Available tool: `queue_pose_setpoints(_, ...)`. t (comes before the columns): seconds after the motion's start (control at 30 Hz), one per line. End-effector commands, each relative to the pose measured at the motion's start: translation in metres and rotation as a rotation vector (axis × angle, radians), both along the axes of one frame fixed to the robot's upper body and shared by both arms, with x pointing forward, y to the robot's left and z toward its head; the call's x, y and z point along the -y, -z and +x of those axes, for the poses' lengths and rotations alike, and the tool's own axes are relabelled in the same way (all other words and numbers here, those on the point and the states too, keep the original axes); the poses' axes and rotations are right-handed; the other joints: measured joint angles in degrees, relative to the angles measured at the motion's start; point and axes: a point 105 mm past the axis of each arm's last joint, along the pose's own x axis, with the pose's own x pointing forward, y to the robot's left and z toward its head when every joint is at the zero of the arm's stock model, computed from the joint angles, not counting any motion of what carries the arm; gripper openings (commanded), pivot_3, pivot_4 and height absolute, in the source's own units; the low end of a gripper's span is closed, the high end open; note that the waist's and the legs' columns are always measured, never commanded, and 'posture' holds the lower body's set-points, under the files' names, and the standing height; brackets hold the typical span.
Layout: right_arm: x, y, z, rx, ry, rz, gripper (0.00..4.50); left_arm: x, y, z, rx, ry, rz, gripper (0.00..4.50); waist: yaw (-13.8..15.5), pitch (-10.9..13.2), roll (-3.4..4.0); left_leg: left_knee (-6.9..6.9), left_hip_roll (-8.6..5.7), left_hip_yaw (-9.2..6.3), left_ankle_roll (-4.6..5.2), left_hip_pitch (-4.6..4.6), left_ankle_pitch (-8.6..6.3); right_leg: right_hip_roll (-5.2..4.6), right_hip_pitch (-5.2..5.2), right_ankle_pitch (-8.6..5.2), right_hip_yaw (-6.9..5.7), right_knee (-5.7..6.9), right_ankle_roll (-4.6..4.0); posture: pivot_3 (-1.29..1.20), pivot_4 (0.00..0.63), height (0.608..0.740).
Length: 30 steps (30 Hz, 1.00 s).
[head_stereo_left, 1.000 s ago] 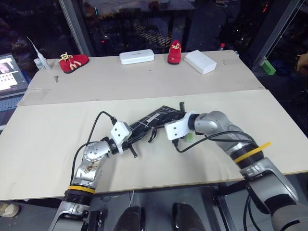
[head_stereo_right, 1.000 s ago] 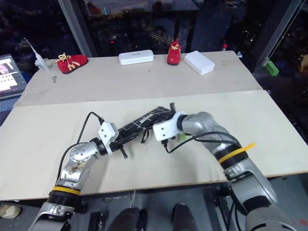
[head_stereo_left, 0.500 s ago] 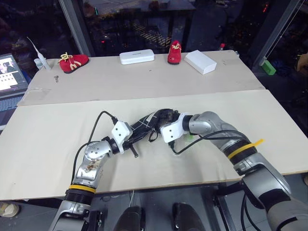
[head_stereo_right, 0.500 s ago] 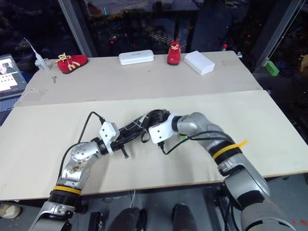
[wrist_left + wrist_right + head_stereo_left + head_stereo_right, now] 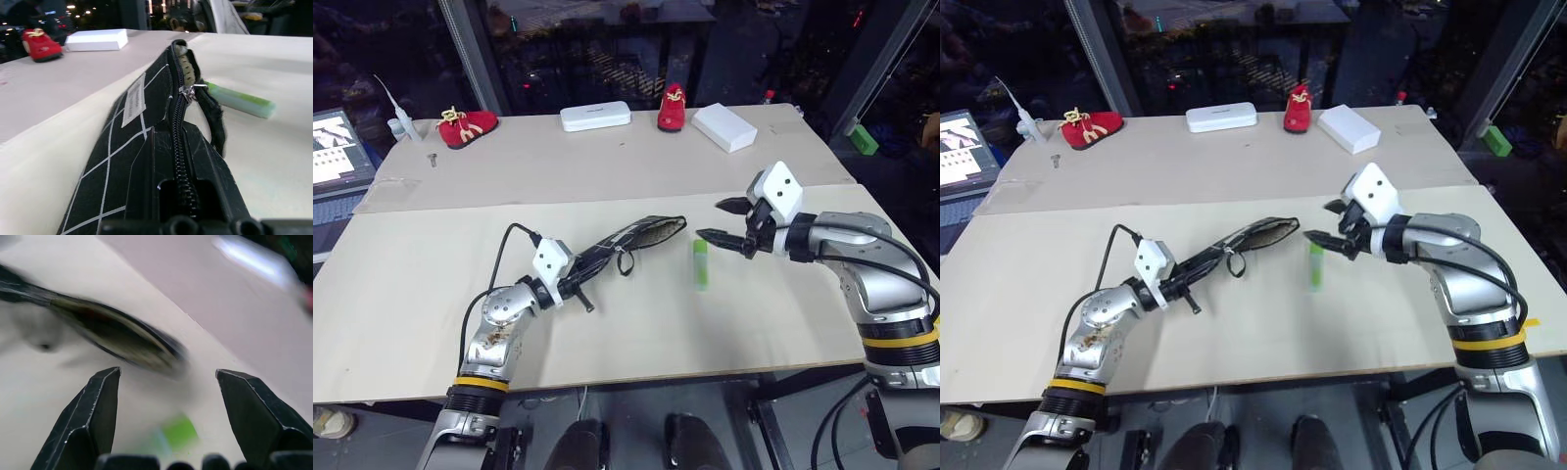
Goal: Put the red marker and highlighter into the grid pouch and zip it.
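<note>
**One item maybe in, highlighter still out, zip not done**

Two things need to go in the grid pouch (image 5: 625,241); from what shows now, the highlighter (image 5: 701,264) is def. not in yet. It lies flat on the table (image 5: 431,284), just beside the pouch's open mouth, touching nothing. Red marker: can't see it on the table anywhere, so prob. already inside the pouch, but the inside is too dark to confirm.

Left gripper (image 5: 570,286) is clamped on the near end of the pouch, w/ the pouch held slanted off the table, mouth end toward the highlighter. Left wrist view shows the zipper (image 5: 180,105) parted at the far end and its black pull loop (image 5: 624,262) hanging loose, so pouch is open.

Right gripper (image 5: 724,222) hangs above the table near the highlighter, on its right, fingers spread wide, nothing between them.

Left to do, as I judge it: grab highlighter w/ right gripper, slide it into the mouth, then pull the zipper along to close. Roughly halfway, if the marker is indeed inside.
</note>
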Motion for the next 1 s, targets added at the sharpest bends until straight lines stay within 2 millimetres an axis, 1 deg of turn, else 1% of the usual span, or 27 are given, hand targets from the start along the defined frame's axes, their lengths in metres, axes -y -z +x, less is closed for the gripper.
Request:
queue_pose_setpoints(0.03,-0.003,0.031,-0.001,-0.141,0.16,-0.025,3.49,0.003,-0.015,-0.001,0.055,0.006,-0.014,0.0,-0.01,0.0,0.0,0.0,-0.01,0.0,0.0,-0.07,0.0,0.0,-0.08,0.0,0.01,0.0,0.0,0.0,0.15,0.74)
queue_pose_setpoints(0.17,0.005,0.056,0.006,-0.204,0.341,-0.022,3.49,0.004,-0.016,-0.001,0.059,0.007,-0.014,0.0,0.16,0.0,0.01,0.0,-0.02,-0.01,0.0,-0.29,0.0,0.04,-0.26,0.0,0.01,-0.01,0.0,0.0,0.15,0.74)
queue_pose_setpoints(0.23,0.004,0.069,0.006,-0.23,0.389,-0.024,3.49,0.005,-0.017,0.0,0.061,0.004,-0.019,0.0,0.26,-0.01,0.01,0.0,-0.08,0.0,-0.01,-0.31,0.0,-0.01,-0.27,0.01,0.01,-0.02,0.01,0.0,0.15,0.74)
queue_pose_setpoints(0.3,0.0,0.077,0.006,-0.255,0.413,-0.005,3.49,0.005,-0.016,0.0,0.06,0.004,-0.023,0.0,0.32,-0.01,0.02,0.0,-0.13,0.02,-0.01,-0.23,0.01,-0.03,-0.18,0.03,0.04,-0.04,0.05,0.0,0.15,0.74)
queue_pose_setpoints(0.37,-0.004,0.082,0.007,-0.274,0.431,0.024,3.49,0.007,-0.016,0.0,0.058,0.007,-0.025,0.0,0.33,-0.01,0.01,0.0,-0.15,0.03,-0.01,-0.15,0.01,-0.03,-0.1,0.04,0.04,-0.05,0.07,0.0,0.15,0.74)
queue_pose_setpoints(0.53,-0.015,0.089,0.005,-0.301,0.439,0.026,3.49,0.008,-0.015,0.0,0.055,0.007,-0.028,0.0,0.25,-0.01,0.01,0.0,-0.14,0.06,-0.01,-0.01,0.01,0.04,0.02,0.04,0.05,-0.04,0.07,0.0,0.15,0.74)
queue_pose_setpoints(0.63,-0.012,0.097,0.003,-0.312,0.459,0.0,3.49,0.009,-0.014,-0.001,0.056,0.005,-0.03,0.0,0.15,-0.02,0.01,0.0,-0.12,0.07,-0.01,0.03,0.01,0.09,0.04,0.04,0.06,-0.01,0.08,0.0,0.15,0.74)
queue_pose_setpoints(0.73,-0.003,0.106,-0.001,-0.318,0.49,-0.013,2.78,0.009,-0.014,-0.002,0.058,0.001,-0.034,0.0,0.26,-0.09,-0.03,0.0,-0.13,0.07,0.0,0.05,0.01,0.1,0.07,0.04,0.05,-0.02,0.08,0.0,0.15,0.74)
queue_pose_setpoints(0.8,0.0,0.106,-0.001,-0.316,0.499,-0.006,2.09,0.009,-0.014,-0.003,0.059,0.0,-0.035,0.0,0.29,-0.12,-0.06,0.0,-0.13,0.07,0.0,0.06,0.01,0.1,0.09,0.03,0.05,-0.03,0.09,0.0,0.15,0.74)
queue_pose_setpoints(0.83,0.002,0.103,0.001,-0.302,0.503,-0.004,1.6,0.009,-0.014,-0.003,0.059,-0.001,-0.035,0.0,0.28,-0.13,-0.07,0.0,-0.13,0.07,0.0,0.06,0.01,0.1,0.09,0.03,0.05,-0.03,0.09,0.0,0.15,0.74)
queue_pose_setpoints(0.87,0.003,0.101,0.002,-0.291,0.504,-0.004,1.37,0.009,-0.014,-0.003,0.059,-0.001,-0.036,0.0,0.28,-0.14,-0.08,0.0,-0.13,0.07,0.0,0.07,0.01,0.1,0.1,0.03,0.05,-0.03,0.09,0.0,0.15,0.74)
queue_pose_setpoints(0.9,0.004,0.099,0.004,-0.282,0.504,-0.003,1.05,0.009,-0.014,-0.003,0.058,-0.001,-0.035,0.0,0.3,-0.16,-0.11,0.0,-0.13,0.07,0.0,0.1,0.01,0.1,0.12,0.03,0.06,-0.03,0.09,0.0,0.15,0.74)
queue_pose_setpoints(0.97,0.002,0.089,0.008,-0.224,0.471,-0.008,1.04,0.009,-0.014,-0.004,0.058,0.001,-0.033,0.0,0.31,-0.17,-0.13,0.0,-0.13,0.07,0.0,0.16,0.01,0.1,0.18,0.03,0.06,-0.03,0.09,0.0,0.15,0.74)
queue_pose_setpoints(1.0,0.001,0.077,0.013,-0.15,0.446,-0.024,1.04,0.009,-0.014,-0.004,0.057,0.002,-0.032,0.0,0.32,-0.17,-0.13,0.01,-0.14,0.07,0.0,0.17,0.01,0.1,0.2,0.03,0.06,-0.04,0.09,0.0,0.15,0.74)
